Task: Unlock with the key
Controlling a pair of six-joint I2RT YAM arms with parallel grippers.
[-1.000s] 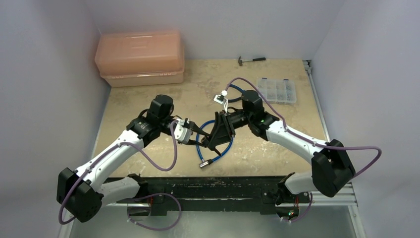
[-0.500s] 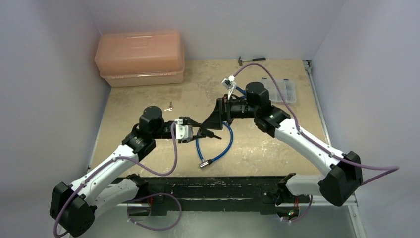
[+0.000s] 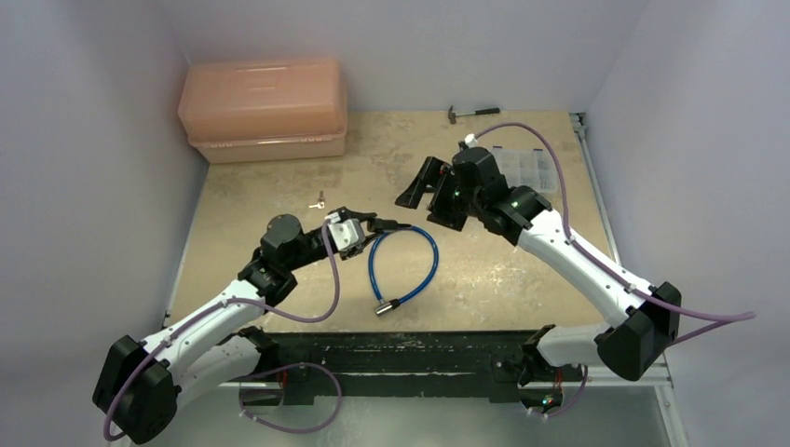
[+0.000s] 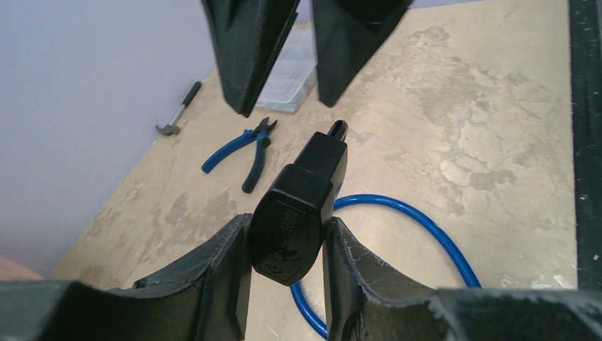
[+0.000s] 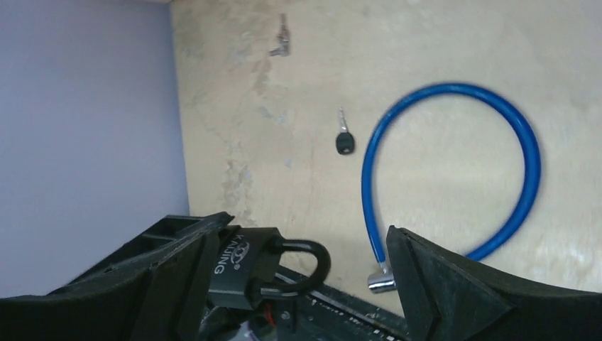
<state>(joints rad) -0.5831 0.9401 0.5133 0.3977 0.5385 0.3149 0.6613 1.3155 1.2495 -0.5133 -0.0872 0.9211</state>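
Two sets of fingers meet over the worktop [image 3: 251,191]. The left fingers [image 4: 226,273] are closed on a black padlock [image 4: 292,227], clamping its body from both sides. In the right wrist view the padlock's curved shackle shows at the lower left of the frame. The right fingers [image 4: 248,50] stand spread wide and grip nothing. They sit at the top of the left wrist view, above the padlock and apart from it. The key [image 5: 343,139], tiny with a black head, lies flat on the bare worktop just right of centre in the right wrist view. Its blade points toward the top of the frame, and it lies just left of the blue cable [image 5: 454,89] loop without touching it. A pair of small silver keys [image 5: 282,44] lies nearer the top edge. Blue-handled pliers [image 4: 241,153] lie on the worktop at the left of the left wrist view.
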